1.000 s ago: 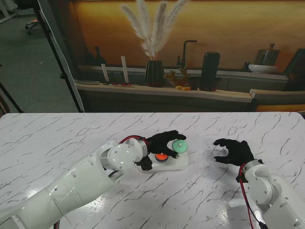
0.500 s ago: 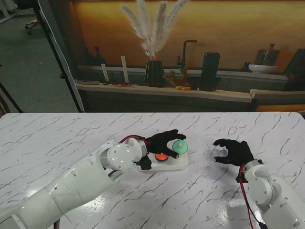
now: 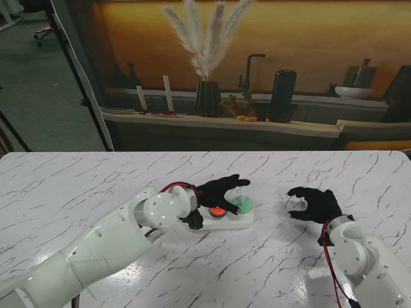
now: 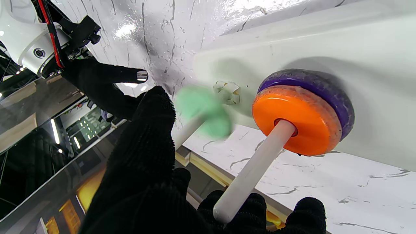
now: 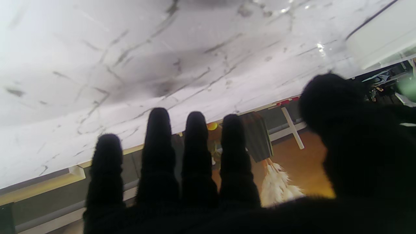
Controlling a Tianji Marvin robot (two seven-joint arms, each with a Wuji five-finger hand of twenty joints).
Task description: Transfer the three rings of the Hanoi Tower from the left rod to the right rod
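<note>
**Green ring on the right rod, left hand spread over the tower**

Left hand hangs over the Hanoi base, fingers spread apart, nothing clamped between them. In the left wrist view the thumb sits just beside the green ring, which is motion-blurred; contact between them cannot be told. Green ring sits on the right rod, near the base but blurred, so whether it lies flat on it is unclear. In the stand view the green ring is at the right end of the base.

Orange ring lies on top of the purple ring, both threaded on a neighbouring white rod and resting on the base. Orange ring shows just left of the green one in the stand view.

Right hand is off to the right of the base, well apart from it, above the marble table. Fingers are extended and separate, thumb curled slightly inward, holding nothing.
</note>
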